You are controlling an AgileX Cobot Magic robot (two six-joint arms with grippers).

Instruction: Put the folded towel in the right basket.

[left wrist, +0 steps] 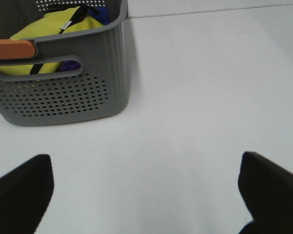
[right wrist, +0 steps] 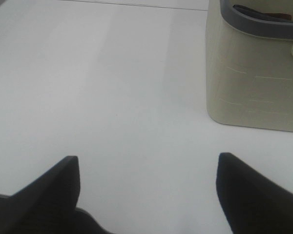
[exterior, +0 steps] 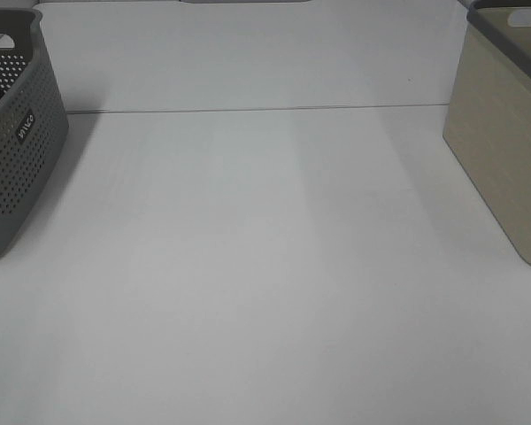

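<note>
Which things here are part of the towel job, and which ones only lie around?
For the job:
- beige basket on the right
- left gripper, open
- right gripper, open
- yellow cloth, possibly the towel

Just there:
- grey perforated basket
- white table

Table (exterior: 265, 266): plain white, with one thin dark line running across it. Left basket (exterior: 18, 150): dark grey, walls patterned with rows of small round holes, a small dark label with white lettering; orange pad (left wrist: 12, 48) on the rim. Contents: yellow cloth (left wrist: 49, 29) with black trim, blue cloth (left wrist: 100, 12) beside it. Right basket (exterior: 500, 150): pale beige walls, grey rim. Gripper fingers (left wrist: 19, 192): black.
</note>
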